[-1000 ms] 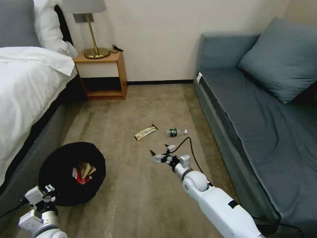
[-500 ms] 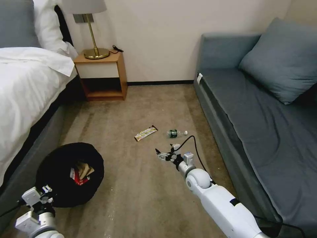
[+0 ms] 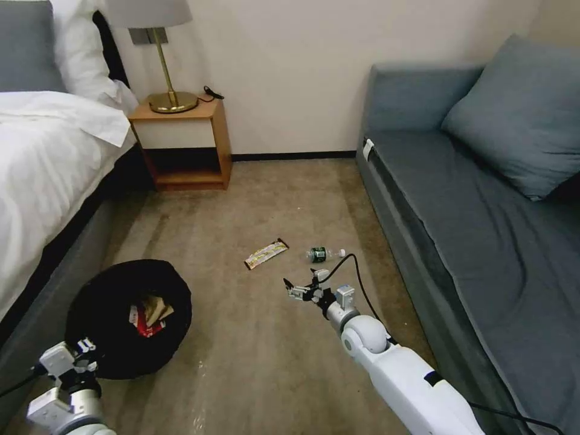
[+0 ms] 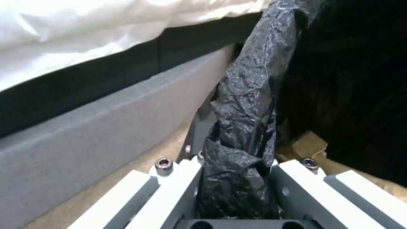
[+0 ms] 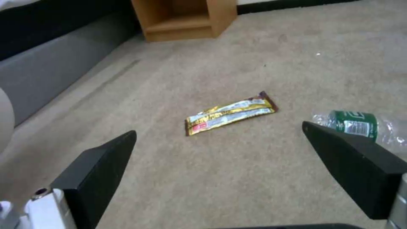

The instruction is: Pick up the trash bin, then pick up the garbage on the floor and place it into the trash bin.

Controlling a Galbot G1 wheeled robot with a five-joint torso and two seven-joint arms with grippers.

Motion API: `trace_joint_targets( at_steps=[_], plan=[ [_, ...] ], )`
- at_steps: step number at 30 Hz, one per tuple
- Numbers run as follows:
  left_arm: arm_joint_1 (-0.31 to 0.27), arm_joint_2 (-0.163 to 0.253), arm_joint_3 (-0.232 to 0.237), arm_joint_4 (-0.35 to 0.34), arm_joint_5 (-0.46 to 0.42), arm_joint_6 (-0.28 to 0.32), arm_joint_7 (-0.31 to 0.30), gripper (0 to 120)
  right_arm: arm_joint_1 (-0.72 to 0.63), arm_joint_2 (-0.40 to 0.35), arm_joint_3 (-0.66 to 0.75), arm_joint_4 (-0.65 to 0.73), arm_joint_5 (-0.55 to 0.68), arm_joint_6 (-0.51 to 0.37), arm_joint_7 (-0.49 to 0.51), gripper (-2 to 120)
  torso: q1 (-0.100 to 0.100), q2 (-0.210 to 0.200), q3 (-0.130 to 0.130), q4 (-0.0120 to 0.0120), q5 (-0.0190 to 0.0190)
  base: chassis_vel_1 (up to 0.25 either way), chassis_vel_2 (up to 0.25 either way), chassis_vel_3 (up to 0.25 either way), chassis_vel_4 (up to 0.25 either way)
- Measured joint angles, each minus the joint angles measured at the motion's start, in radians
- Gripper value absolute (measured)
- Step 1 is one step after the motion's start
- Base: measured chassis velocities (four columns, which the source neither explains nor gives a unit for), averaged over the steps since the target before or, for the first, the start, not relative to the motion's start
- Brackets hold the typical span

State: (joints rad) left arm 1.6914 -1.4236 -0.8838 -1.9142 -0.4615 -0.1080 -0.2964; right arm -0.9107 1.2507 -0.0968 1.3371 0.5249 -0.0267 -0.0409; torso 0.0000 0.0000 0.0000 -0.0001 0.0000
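Spread wide and holding nothing, the right gripper (image 3: 300, 289) hung low over the carpet, its two dark fingers (image 5: 97, 171) well apart, pointing toward the litter. Just beyond it lay the yellow-green snack wrapper (image 3: 266, 254), flat on the floor, and a little to the right of that the small clear bottle (image 3: 322, 254), on its side with the white cap turned toward the sofa. Wrapper and bottle were near each other but not touching, and nothing lay between them and the open fingers.

Over on the near left, the left gripper (image 3: 81, 355) was pinched onto the black bag at the rim of the trash bin (image 3: 109, 314), the crinkled plastic (image 4: 241, 152) bunched between its white fingers. The bin's mouth tilted toward the viewer, and inside it lay the red-and-white wrapper (image 3: 142, 326) and the crumpled brown paper (image 3: 158, 309).

A bed (image 3: 42, 181) with white sheets ran along the left, its grey base just beside the bin. At the far wall stood a wooden nightstand (image 3: 181, 145) carrying a brass lamp (image 3: 166, 90). A grey-blue sofa (image 3: 483, 229) with a cushion (image 3: 519, 115) filled the right side.
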Motion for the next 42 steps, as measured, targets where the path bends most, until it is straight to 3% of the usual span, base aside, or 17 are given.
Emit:
trace_joint_targets(
  at_steps=[42],
  plan=[
    [-0.007,0.002,-0.025,0.058,-0.004,-0.020,0.006,3,-0.026,0.013,-0.006,0.000,-0.055,0.025,-0.017,100,0.000,0.000,0.000,0.0001,-0.0001,-0.121,0.123,0.120,-0.119]
  ],
)
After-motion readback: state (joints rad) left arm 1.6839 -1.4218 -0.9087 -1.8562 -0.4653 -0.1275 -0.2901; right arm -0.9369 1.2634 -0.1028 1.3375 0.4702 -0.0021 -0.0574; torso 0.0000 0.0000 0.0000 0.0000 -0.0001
